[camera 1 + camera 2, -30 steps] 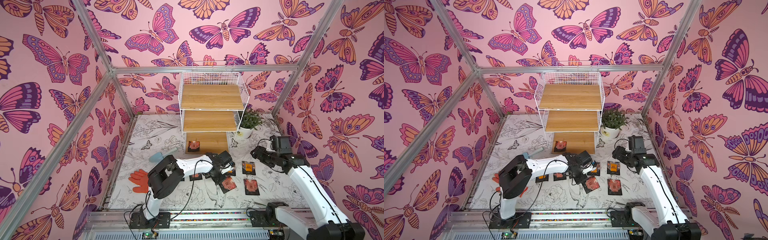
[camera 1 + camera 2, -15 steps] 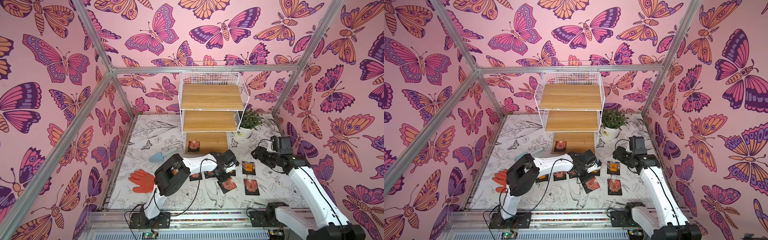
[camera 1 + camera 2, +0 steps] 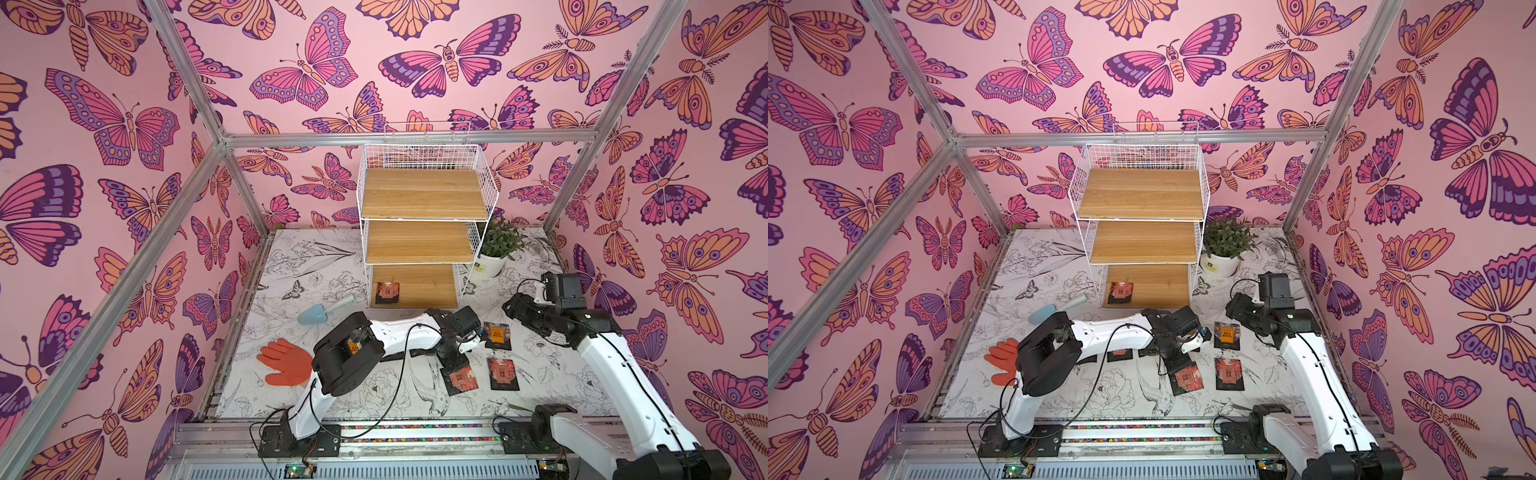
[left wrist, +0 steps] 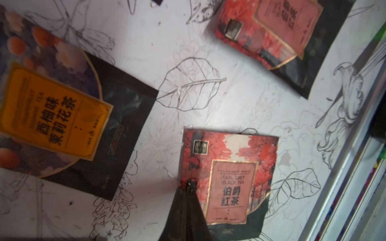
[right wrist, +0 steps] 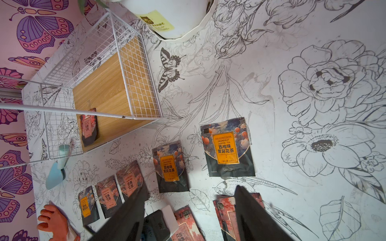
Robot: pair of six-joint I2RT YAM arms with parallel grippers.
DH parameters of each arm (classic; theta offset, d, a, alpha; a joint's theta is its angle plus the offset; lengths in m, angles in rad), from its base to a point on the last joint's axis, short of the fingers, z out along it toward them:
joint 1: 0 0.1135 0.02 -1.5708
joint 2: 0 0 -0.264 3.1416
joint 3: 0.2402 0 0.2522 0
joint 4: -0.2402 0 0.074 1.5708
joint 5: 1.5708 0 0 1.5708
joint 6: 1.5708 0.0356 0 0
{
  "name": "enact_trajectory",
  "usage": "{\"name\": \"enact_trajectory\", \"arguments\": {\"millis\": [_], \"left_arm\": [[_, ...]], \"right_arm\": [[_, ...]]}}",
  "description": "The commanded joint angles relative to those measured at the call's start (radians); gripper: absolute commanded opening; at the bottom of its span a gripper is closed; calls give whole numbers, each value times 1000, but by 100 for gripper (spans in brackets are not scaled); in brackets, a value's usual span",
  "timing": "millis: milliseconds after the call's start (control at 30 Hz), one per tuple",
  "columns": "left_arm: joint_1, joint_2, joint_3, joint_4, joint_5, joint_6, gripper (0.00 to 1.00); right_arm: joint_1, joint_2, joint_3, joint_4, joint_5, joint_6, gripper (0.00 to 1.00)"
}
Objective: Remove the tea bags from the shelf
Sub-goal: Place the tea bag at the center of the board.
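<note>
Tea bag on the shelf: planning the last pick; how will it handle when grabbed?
Probably floppy and light: the tea bag is a thin pouch lying flat on the shelf. On that smooth wood it may slide when nudged.

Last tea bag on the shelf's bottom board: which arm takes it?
Right, probably. The right gripper has open, empty jaws and faces the shelf and that tea bag. The left gripper is shut on a red tea bag at the table.

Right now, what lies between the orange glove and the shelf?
A blue trowel lies between the glove and the shelf, seen in both top views.
</note>
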Motion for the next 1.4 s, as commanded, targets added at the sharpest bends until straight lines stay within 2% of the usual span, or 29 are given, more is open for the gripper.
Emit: {"name": "enact_trajectory", "arguments": {"millis": [0,133,267,767,1033,1367], "left_arm": [[0,27,35,-7,17,8,1],[-2,31,60,-15,16,9,1],[4,-5,55,-44,-41,-18,1],[2,-165,-193,-21,-60,-114,1],[-11,-157,-246,36,-62,-140,0],[-11,-109,-193,40,-43,-137,0]], "right_arm": [[-7,-6,36,-23,0,-21,72],[-7,-7,39,-25,-1,-22,72],[-7,-3,37,-24,3,-21,72],[-8,20,0,38,-40,-1,72],[-7,29,-1,45,-40,-4,71],[-8,34,-16,52,-43,-6,71]]}}
